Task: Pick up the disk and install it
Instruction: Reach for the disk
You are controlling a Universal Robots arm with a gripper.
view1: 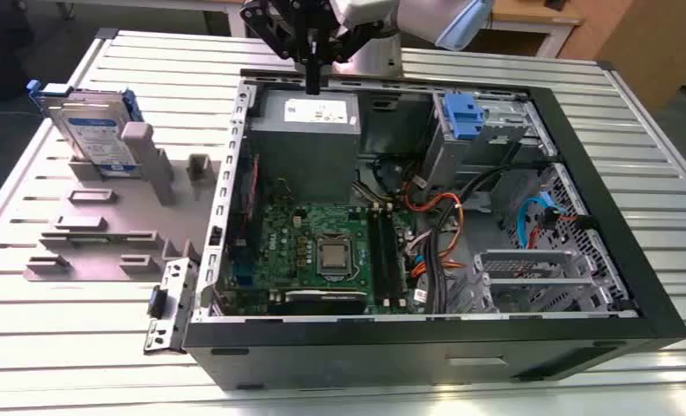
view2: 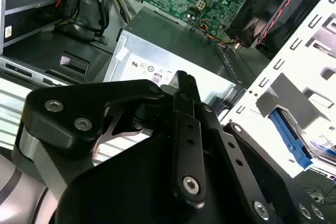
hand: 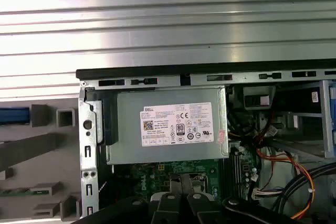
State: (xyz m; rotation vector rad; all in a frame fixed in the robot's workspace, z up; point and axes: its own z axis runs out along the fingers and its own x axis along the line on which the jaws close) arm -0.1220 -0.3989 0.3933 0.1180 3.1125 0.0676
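Ribbed metal tabletop [view1: 76, 347] | open black desktop computer case [view1: 435, 355] lying on its side | black gripper [view1: 314, 85] above grey power supply [view1: 302, 147], jaws closed, empty | silver label-faced disk in blue plastic carrier [view1: 88, 121] upright in grey fixture [view1: 100, 234], at exterior view's left of case, well apart from gripper

- You have the open computer case [view1: 412, 351] on the slatted table [view1: 42, 347], with the fixture plate [view1: 111, 247] just beside it on the exterior view's left.
- The disk [view1: 94, 130] stands upright at the plate's far end.
- Inside the case, the power supply [view1: 308, 130] sits behind the motherboard [view1: 319, 243].
- The gripper [view1: 314, 85] hangs over the power supply's far edge.
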